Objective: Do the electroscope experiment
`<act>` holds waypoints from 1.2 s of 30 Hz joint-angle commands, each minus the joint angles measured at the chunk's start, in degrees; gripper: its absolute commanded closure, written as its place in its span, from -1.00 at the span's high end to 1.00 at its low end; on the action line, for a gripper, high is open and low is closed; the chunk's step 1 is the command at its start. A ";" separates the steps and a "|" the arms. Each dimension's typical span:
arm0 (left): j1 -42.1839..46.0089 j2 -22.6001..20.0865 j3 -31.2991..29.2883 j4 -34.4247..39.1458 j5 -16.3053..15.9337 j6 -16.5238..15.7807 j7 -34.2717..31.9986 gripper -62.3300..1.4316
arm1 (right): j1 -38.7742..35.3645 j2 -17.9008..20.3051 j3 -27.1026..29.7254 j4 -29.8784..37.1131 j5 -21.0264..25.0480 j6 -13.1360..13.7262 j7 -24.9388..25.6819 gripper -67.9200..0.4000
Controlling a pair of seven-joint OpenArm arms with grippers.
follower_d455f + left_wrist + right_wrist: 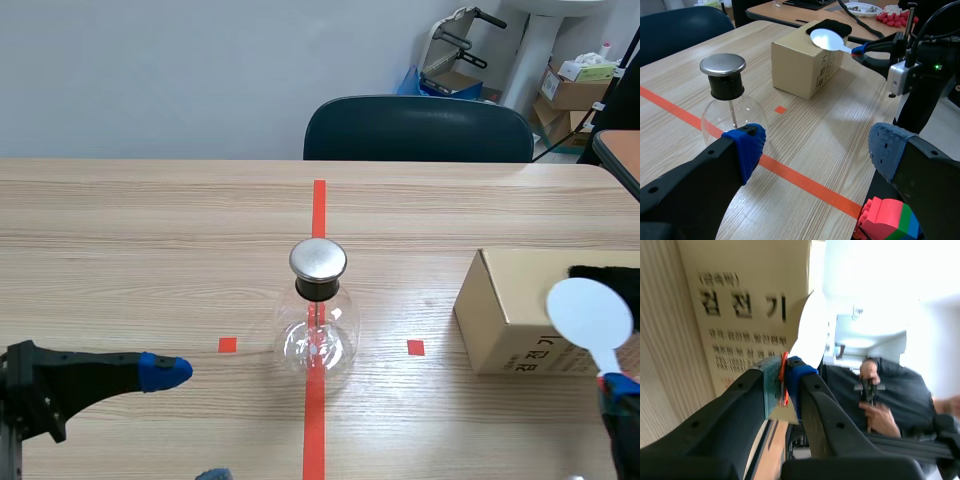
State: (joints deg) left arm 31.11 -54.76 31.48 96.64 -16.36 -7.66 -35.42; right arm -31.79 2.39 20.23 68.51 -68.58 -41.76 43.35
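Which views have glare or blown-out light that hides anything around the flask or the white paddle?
Right wrist view: bright washout beyond the right gripper swallows one edge of the white paddle. Scene view: small highlights on the glass flask, nothing hidden. Left wrist view: even light, soft sheen on the metal cap.

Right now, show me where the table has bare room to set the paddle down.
Free: the table left of the flask, beyond the left pincer; also the strip between flask and cardboard box. Crowded: the box's side, where the right pincer holds the paddle.
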 commanded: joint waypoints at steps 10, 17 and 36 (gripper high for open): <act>0.31 -0.04 -0.09 1.31 -0.15 -0.22 -0.76 0.46 | -0.90 -0.02 0.33 0.74 1.03 -3.10 -8.98 -0.94; 0.31 -0.04 -0.09 1.31 -0.17 -0.22 -0.76 0.46 | -1.29 -0.17 0.39 0.74 1.31 -3.10 -11.74 -0.94; 0.28 -0.02 -0.09 1.31 -0.17 -0.22 -0.85 0.46 | -1.86 1.31 0.46 -0.35 -0.44 -2.91 -17.44 -0.94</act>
State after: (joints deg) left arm 31.11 -54.76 31.48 96.64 -16.36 -7.66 -35.44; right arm -33.28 2.28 20.29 67.92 -68.25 -41.78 24.60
